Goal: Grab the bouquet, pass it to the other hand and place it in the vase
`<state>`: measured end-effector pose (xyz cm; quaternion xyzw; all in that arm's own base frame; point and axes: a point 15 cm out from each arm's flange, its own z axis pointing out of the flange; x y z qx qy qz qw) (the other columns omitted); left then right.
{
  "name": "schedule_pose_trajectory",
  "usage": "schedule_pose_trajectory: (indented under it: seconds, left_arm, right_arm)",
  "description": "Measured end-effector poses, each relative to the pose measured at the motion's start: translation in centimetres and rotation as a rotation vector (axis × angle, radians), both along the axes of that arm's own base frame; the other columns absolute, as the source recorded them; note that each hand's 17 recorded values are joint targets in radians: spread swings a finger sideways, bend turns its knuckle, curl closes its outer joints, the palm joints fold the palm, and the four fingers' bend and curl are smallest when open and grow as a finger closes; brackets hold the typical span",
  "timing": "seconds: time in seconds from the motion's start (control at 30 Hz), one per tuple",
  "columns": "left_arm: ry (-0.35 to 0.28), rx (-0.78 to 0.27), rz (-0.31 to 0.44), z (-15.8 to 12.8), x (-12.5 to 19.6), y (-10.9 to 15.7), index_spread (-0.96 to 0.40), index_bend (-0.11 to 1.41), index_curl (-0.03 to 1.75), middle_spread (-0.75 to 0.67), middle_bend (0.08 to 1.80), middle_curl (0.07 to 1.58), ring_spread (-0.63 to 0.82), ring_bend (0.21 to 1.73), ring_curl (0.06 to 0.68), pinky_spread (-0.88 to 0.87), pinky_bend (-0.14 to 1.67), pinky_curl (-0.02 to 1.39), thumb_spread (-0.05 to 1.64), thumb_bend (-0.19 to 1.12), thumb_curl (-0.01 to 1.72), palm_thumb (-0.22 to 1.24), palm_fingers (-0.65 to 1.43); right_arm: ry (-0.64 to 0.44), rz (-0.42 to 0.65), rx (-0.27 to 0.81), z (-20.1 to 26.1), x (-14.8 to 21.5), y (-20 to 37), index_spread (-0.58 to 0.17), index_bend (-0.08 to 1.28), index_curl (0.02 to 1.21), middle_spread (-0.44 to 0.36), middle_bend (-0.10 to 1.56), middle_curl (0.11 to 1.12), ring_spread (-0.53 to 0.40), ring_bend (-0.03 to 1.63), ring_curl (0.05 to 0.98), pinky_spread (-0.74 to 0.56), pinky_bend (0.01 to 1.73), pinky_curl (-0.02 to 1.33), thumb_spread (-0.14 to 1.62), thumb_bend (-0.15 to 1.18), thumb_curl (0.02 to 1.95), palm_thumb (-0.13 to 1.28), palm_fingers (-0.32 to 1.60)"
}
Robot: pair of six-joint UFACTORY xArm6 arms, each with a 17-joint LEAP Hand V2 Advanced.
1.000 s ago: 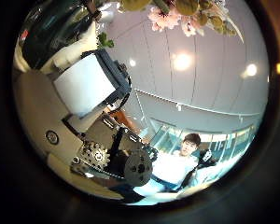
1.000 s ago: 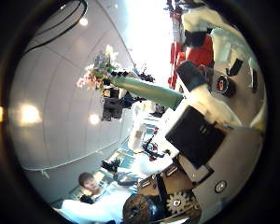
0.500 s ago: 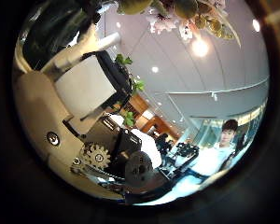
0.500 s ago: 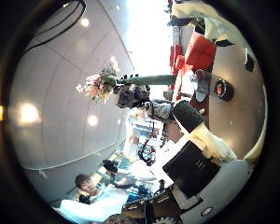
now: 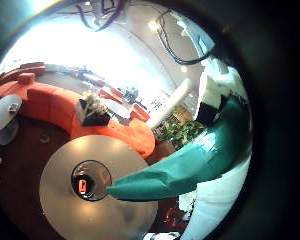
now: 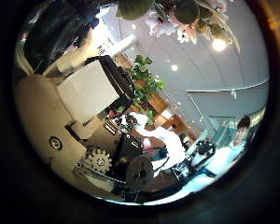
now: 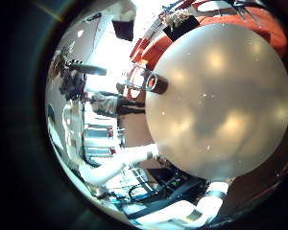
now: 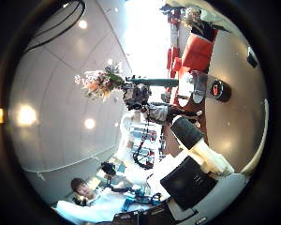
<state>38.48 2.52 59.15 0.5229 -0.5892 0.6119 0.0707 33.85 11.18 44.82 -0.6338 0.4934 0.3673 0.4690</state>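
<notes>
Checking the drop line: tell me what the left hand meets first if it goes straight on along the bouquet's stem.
Probably the vase on the round table: the left hand holds the bouquet with its stem tip aimed just beside the vase's mouth. Nothing else shows between, though depth is unclear.

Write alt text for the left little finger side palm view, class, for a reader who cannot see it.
A teal paper-wrapped bouquet stem runs close across the view, held near the palm of the left hand. Below it lies a round grey table carrying a clear glass vase with a dark base, seen from above. An orange sofa curves behind the table.
</notes>
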Motion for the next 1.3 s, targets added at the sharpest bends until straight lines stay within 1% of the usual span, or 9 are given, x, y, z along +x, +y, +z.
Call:
schedule_pose_trajectory:
  seconds: [0.17, 0.3, 0.4, 0.5, 0.67, 0.8, 1.03, 1.3]
  left_arm:
    - [0.023, -0.008, 0.006, -1.6, 1.3, 0.3, -0.77, 0.6, 1.27, -0.44, 1.25, 0.84, -0.39, 1.48, 0.527, -0.55, 1.24, 0.72, 1.12, 0.08, 0.96, 1.03, 1.12]
    - [0.049, -0.014, -0.006, -3.4, 2.6, -0.4, -0.78, 0.59, 1.28, -0.44, 1.25, 0.84, -0.39, 1.48, 0.527, -0.56, 1.24, 0.72, 1.12, 0.07, 0.97, 1.03, 1.13]
    - [0.066, 0.0, 0.01, -4.8, 3.5, -0.3, -0.78, 0.58, 1.29, -0.44, 1.24, 0.84, -0.39, 1.48, 0.527, -0.56, 1.24, 0.72, 1.12, 0.07, 0.98, 1.03, 1.12]
    - [0.085, 0.011, 0.01, -6.2, 4.3, -0.8, -0.78, 0.58, 1.3, -0.44, 1.24, 0.85, -0.39, 1.48, 0.527, -0.56, 1.24, 0.72, 1.13, 0.07, 0.98, 1.04, 1.12]
    - [0.11, 0.03, 0.028, -8.3, 5.1, -0.4, -0.78, 0.57, 1.31, -0.44, 1.24, 0.85, -0.39, 1.48, 0.527, -0.55, 1.24, 0.73, 1.13, 0.06, 0.98, 1.04, 1.13]
    - [0.129, 0.024, 0.028, -9.8, 5.3, -0.5, -0.79, 0.57, 1.32, -0.45, 1.23, 0.85, -0.39, 1.48, 0.527, -0.56, 1.24, 0.73, 1.13, 0.06, 0.99, 1.04, 1.13]
    - [0.151, 0.016, 0.027, -11.3, 5.6, -0.5, -0.79, 0.57, 1.33, -0.45, 1.23, 0.86, -0.39, 1.47, 0.527, -0.56, 1.23, 0.74, 1.14, 0.05, 0.99, 1.05, 1.13]
    - [0.163, 0.022, 0.042, -12.3, 5.8, 0.0, -0.79, 0.56, 1.34, -0.45, 1.23, 0.86, -0.38, 1.48, 0.529, -0.56, 1.23, 0.74, 1.13, 0.03, 0.98, 1.04, 1.11]
  right_arm:
    - [0.002, 0.001, 0.0, -0.2, -0.1, 0.0, -0.348, 0.24, 0.46, 0.006, 0.48, 0.4, 0.041, 0.72, 0.326, 0.45, 0.62, 0.54, 1.01, -0.02, 0.6, 0.76, 0.17]
    - [0.009, 0.003, 0.003, -0.5, -0.2, 0.1, -0.351, 0.22, 0.44, 0.0, 0.44, 0.39, 0.049, 0.71, 0.311, 0.46, 0.59, 0.51, 1.01, -0.02, 0.59, 0.76, 0.2]
    - [0.009, 0.006, 0.003, -0.6, -0.2, 0.2, -0.352, 0.2, 0.43, -0.002, 0.41, 0.38, 0.052, 0.68, 0.299, 0.47, 0.57, 0.49, 1.01, -0.02, 0.58, 0.76, 0.22]
    - [0.006, 0.006, 0.003, -0.5, -0.2, 0.2, -0.352, 0.19, 0.42, -0.002, 0.39, 0.37, 0.053, 0.67, 0.289, 0.48, 0.56, 0.47, 1.01, -0.02, 0.58, 0.77, 0.24]
    - [0.003, 0.008, 0.002, -0.4, -0.3, 0.2, -0.351, 0.18, 0.4, -0.003, 0.37, 0.37, 0.055, 0.66, 0.279, 0.48, 0.54, 0.45, 1.01, -0.02, 0.57, 0.77, 0.26]
    - [0.004, 0.009, 0.001, -0.5, -0.4, 0.2, -0.352, 0.18, 0.39, -0.01, 0.35, 0.36, 0.056, 0.65, 0.27, 0.48, 0.53, 0.43, 1.01, -0.02, 0.57, 0.77, 0.28]
    - [0.003, 0.014, 0.001, -0.5, -0.4, 0.4, -0.341, 0.18, 0.38, -0.012, 0.32, 0.36, 0.052, 0.63, 0.26, 0.48, 0.51, 0.4, 1.0, -0.02, 0.57, 0.78, 0.3]
    - [0.005, 0.017, 0.003, -0.6, -0.5, 0.5, -0.339, 0.18, 0.36, -0.009, 0.31, 0.36, 0.043, 0.62, 0.247, 0.47, 0.5, 0.37, 1.0, -0.02, 0.57, 0.79, 0.32]
